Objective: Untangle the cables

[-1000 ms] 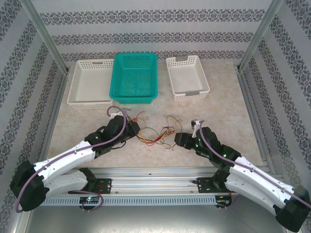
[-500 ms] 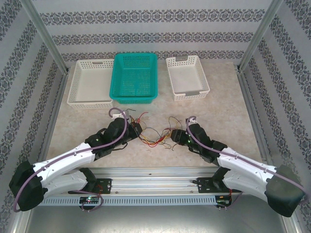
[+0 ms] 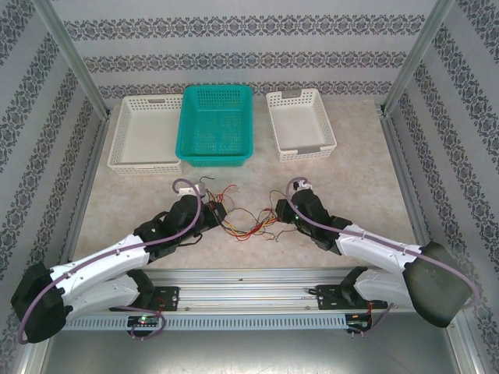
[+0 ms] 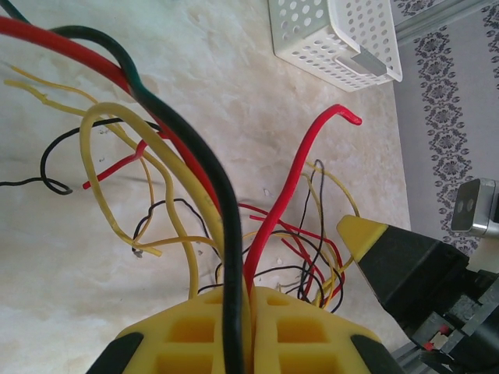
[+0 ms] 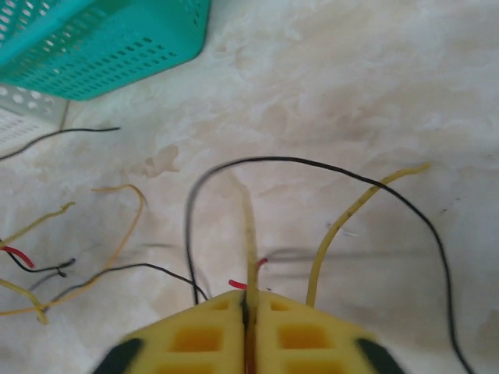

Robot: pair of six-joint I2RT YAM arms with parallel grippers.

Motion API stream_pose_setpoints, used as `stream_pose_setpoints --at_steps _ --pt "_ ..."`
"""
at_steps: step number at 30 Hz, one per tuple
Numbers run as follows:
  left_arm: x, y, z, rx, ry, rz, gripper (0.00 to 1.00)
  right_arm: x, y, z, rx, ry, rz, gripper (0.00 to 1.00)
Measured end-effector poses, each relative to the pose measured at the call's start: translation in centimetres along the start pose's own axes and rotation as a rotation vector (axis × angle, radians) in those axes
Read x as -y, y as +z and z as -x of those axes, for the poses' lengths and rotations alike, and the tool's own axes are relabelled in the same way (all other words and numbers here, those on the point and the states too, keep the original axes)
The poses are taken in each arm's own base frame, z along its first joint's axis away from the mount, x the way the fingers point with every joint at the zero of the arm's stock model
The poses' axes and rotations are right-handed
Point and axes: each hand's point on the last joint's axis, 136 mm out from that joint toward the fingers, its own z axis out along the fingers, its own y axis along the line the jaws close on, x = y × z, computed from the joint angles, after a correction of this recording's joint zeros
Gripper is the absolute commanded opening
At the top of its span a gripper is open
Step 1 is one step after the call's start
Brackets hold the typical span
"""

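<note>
While left gripper [image 4: 251,302] pinches them, cables [image 4: 228,249] fan ahead.

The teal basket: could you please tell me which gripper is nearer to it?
Left. The left gripper lies straight in front of the teal basket; the right gripper lies farther off, out beyond the basket's right corner.

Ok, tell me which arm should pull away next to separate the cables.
Right, probably: the right gripper pinches few cables, bare table beside it; the left gripper clamps a thick bundle.
</note>
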Motion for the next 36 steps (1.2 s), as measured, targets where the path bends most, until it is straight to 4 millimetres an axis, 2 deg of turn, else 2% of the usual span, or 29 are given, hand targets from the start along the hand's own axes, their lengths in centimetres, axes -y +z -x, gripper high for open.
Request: stream_pose_setpoints --at_steps 4,6,12,15,19,23,24,26,29,31,33,35,36 --pt "-0.2 -0.3 0.0 0.005 -0.001 -0.004 0.0 -0.2 -0.3 0.8 0.033 -0.004 0.001 0.0" --pt "-0.3 -0.6 0.1 0.016 -0.002 -0.009 0.0 -0.3 -1.2 1.6 0.066 0.001 0.005 0.0" --pt "-0.7 -1.2 0.2 0.036 -0.012 -0.018 0.0 -0.2 -7.3 6.5 0.267 0.077 0.097 0.0" --pt "-0.2 -1.1 -0.1 0.024 -0.023 -0.048 0.0 -0.3 -9.3 7.2 0.281 0.096 0.151 0.0" --pt "0.2 -1.1 -0.4 0.005 -0.039 -0.074 0.0 0.6 -10.1 6.5 0.222 0.117 0.161 0.0" --pt "0.0 -1.1 -0.1 -0.008 -0.054 -0.081 0.04 0.4 -10.9 6.5 0.177 0.127 0.187 0.0" --pt "-0.1 -1.1 0.1 -0.01 -0.06 -0.084 0.02 0.2 -11.1 6.7 0.167 0.129 0.197 0.0" --pt "-0.1 -1.2 0.4 -0.017 -0.069 -0.093 0.0 0.0 -11.0 6.6 0.136 0.135 0.214 0.0" --pt "-0.6 -0.8 0.2 -0.044 -0.065 -0.088 0.0 0.0 -9.8 6.2 0.064 0.146 0.226 0.0" --pt "-1.4 -0.2 -0.3 -0.073 -0.068 -0.062 0.0 0.2 -8.7 5.5 0.013 0.159 0.227 0.25" --pt "-2.9 0.5 -1.0 -0.096 -0.073 -0.019 0.0 0.2 -8.3 5.6 0.017 0.155 0.232 0.42" --pt "-4.7 1.0 -1.8 -0.12 -0.083 0.029 0.0 -0.4 -8.4 5.9 0.044 0.126 0.252 0.5" --pt "-5.2 1.2 -2.2 -0.134 -0.084 0.044 0.0 -1.3 -8.7 5.8 0.051 0.102 0.28 0.53"
